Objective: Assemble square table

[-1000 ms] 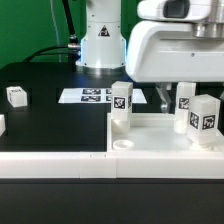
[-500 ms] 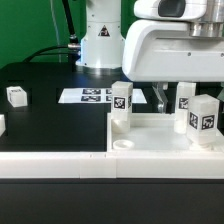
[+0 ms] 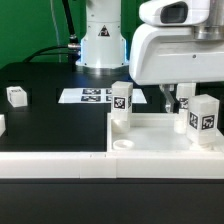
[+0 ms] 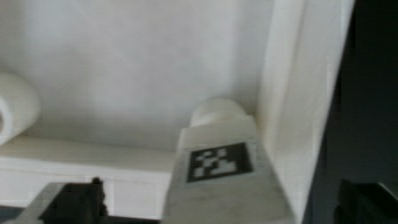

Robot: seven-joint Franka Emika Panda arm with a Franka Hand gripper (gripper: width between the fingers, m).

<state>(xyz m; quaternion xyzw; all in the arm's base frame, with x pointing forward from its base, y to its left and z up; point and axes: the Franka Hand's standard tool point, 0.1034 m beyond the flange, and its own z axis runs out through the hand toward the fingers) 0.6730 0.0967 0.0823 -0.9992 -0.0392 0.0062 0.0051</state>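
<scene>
1. The jaws hang released, spread wide and empty, over the slab [image 3: 160, 135].
2. The slab lies on the black desk [image 3: 50, 125], just behind the low wall [image 3: 50, 160].
3. Upright on the slab stand a corner leg [image 3: 121, 100], a second leg [image 3: 205, 115] and a third leg [image 3: 185, 97], the last close by the jaws.
4. A loose leg [image 3: 16, 95] sits well apart.

The marker board [image 3: 92, 96] lies on the black table [image 3: 50, 122], beyond the white wall [image 3: 50, 164].

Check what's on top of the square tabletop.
Three legs stand on the tabletop: a lone leg at the exterior view's left, a front leg and a rear leg at its right. The socket before the lone leg is empty.
</scene>
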